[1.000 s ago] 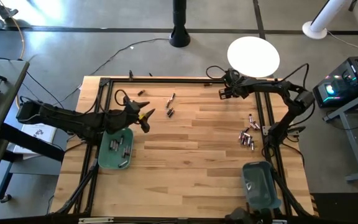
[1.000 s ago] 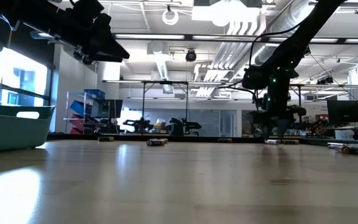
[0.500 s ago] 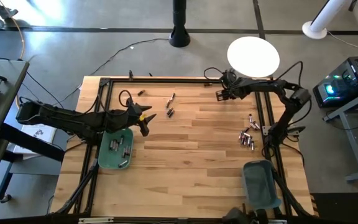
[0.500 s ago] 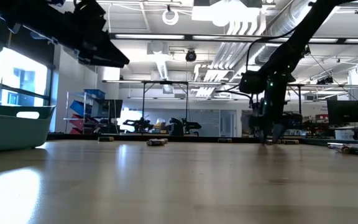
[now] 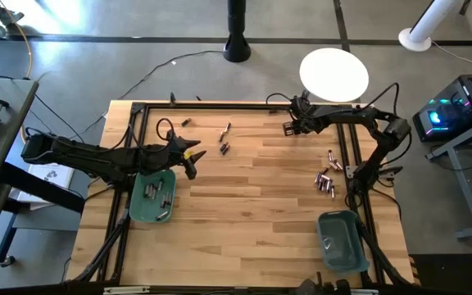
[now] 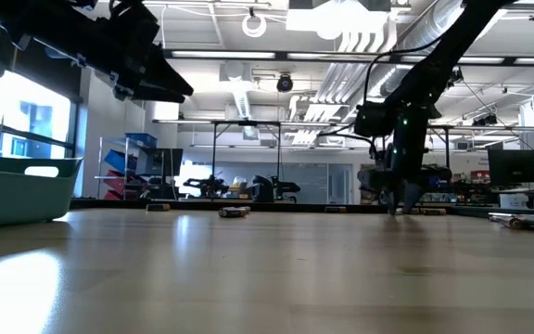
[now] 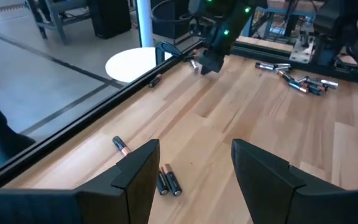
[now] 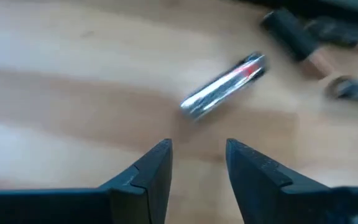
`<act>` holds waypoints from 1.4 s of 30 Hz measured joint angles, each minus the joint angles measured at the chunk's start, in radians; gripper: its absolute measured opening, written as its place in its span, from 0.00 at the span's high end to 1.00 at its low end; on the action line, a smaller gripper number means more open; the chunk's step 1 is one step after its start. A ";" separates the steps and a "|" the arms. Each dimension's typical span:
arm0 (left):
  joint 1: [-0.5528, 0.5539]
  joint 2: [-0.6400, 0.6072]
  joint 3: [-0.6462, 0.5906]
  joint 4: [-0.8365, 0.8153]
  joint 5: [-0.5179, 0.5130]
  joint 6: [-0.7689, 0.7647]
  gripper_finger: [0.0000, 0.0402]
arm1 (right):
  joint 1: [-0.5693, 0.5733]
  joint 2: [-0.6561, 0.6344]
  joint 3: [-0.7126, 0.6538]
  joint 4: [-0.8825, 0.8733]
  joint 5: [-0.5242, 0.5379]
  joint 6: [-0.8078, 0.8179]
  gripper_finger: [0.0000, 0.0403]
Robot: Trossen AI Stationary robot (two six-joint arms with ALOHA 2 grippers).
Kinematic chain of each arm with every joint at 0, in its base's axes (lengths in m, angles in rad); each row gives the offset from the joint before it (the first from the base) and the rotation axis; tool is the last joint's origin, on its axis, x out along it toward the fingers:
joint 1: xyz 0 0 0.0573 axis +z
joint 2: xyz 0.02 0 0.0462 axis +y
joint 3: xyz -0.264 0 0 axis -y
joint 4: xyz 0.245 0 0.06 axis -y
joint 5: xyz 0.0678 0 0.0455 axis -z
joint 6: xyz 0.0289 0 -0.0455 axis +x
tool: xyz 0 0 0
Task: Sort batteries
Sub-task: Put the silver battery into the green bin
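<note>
Batteries lie scattered on the wooden table: a cluster [image 5: 326, 180] near the right rail, a pair [image 5: 224, 147] and singles [image 5: 225, 129] [image 5: 185, 121] toward the far edge. My right gripper [image 5: 289, 125] hovers low at the far edge, open, just short of a silvery battery [image 8: 224, 92] lying flat on the wood. My left gripper [image 5: 193, 156] is open and raised beside the left teal bin [image 5: 154, 195]. It faces the dark pair [image 7: 166, 182] and a coppery-tipped battery [image 7: 121, 146]. Several batteries lie in the left bin.
A second teal bin [image 5: 342, 240] sits at the near right. Black rails [image 5: 220, 106] frame the table. More batteries [image 8: 291, 28] lie by the far rail near the right gripper. Bare wood spans the table's middle [image 5: 252, 197].
My right gripper has shifted a little toward the table's left along the far edge, staying low over the wood. The left arm has dipped slightly.
</note>
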 joint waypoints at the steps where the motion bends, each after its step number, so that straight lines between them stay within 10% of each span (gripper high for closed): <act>1: 0.000 0.000 0.000 0.006 0.000 0.001 0.51 | 0.000 -0.013 0.000 0.000 -0.022 0.000 0.64; 11: 0.047 0.000 0.001 0.160 0.042 0.078 0.51 | -0.045 -0.077 0.103 -0.089 -0.248 -0.423 0.63; 24: 0.183 0.000 0.001 0.207 0.080 0.113 0.51 | -0.067 0.099 0.338 -0.382 -0.098 -1.357 0.42; 42: 0.185 0.000 0.001 0.206 0.113 0.088 0.51 | -0.054 0.217 0.329 -0.343 0.085 -1.546 0.47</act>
